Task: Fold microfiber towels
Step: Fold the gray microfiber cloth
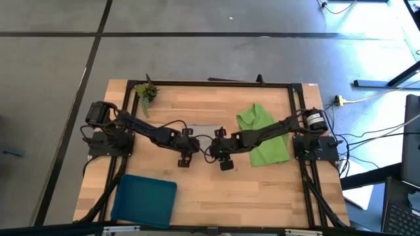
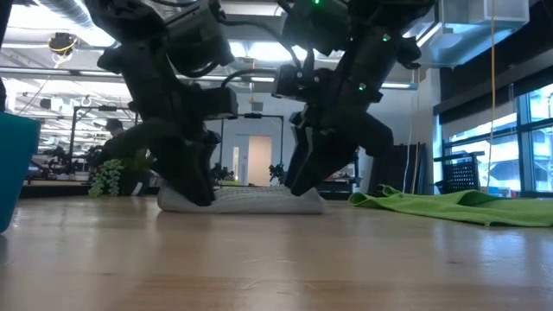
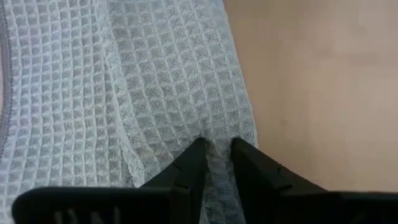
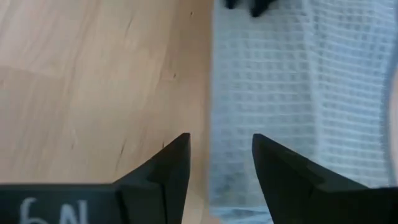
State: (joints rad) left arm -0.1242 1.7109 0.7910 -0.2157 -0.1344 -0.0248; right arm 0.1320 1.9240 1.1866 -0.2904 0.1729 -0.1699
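The desk is a long wooden top in a black frame, with both dark arms reaching in toward its middle, where the grey towel lies as a low, flat pad between them. It looks already folded at least once, since the left wrist view shows its waffle weave lying in overlapping layers, so I would judge the grey one to be mid-fold or close to finished. The green towel lies rumpled and spread on the right half of the desk, partly under the right arm, and looks not yet folded, which leaves roughly half the job or more to do. The blue tray sits at the near left corner and the plant sprig at the far left corner, both well apart from the work. That leaves bare wood in front of and behind the grey towel for swinging a fold over, though the two arms stand close to each other there. The left gripper has its fingers nearly together, pinching a ridge of grey cloth at the towel's edge. The right gripper hangs over the same edge with its fingers apart, one over bare wood and one over cloth, holding nothing that I can see.
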